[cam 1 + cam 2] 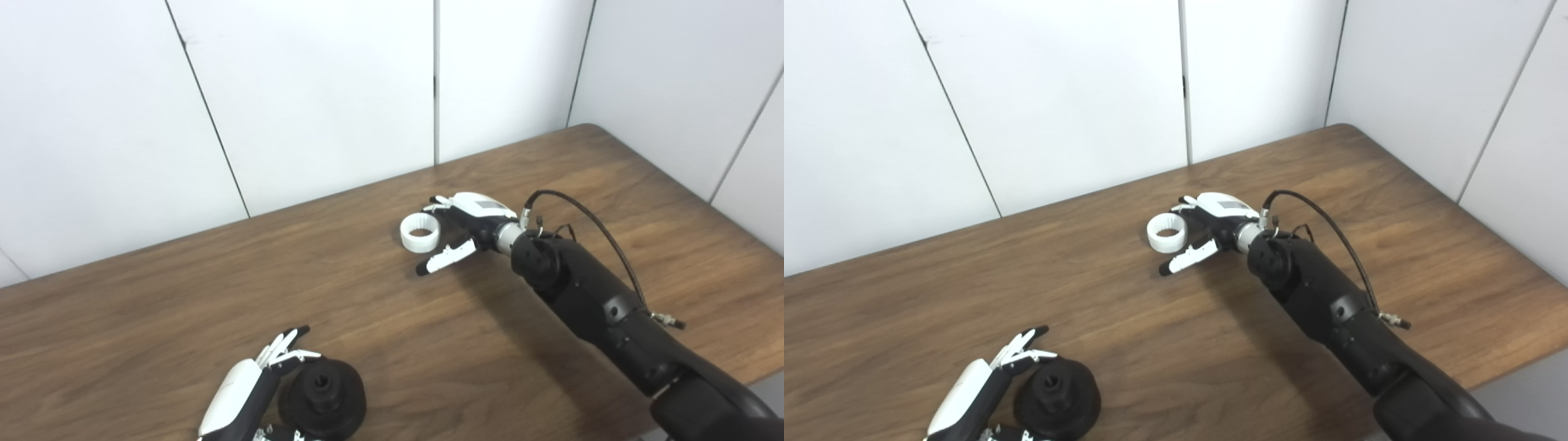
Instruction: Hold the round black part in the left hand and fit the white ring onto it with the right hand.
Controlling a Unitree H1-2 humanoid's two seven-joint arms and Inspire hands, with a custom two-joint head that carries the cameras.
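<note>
1. Right hand [456,229], seen from the left eye view, sits just right of centre in the frame. Its fingers are spread wide, thumb low and the rest high. The white ring [420,232] lies in the gap between them. I cannot tell whether any finger touches it; nothing is closed on it. That spread looks like a reach set up to pinch the ring from both sides.

2. Same view: the ring rests flat on the wooden table [184,306], its hole facing up, so its axis stands upright. It is short and wide, with no real long axis.

3. Left hand [245,386] is at the bottom edge, left of centre. Its fingers are straight and apart, lying along the left flank of the round black part [323,398]. It holds nothing yet. My guess is that it waits alongside so it can wrap the part.

4. Right eye view: the black part [1057,401] sits at the lower left on its broad base, with a raised hub and central hole pointing up. Its axis is upright too, matching the ring, which suits a straight push-on fit.

5. Same view: the white ring [1167,232] is at upper centre, well apart from the black part. The right hand [1206,229] brackets it, open; the left hand [983,383] is open beside the part.
</note>
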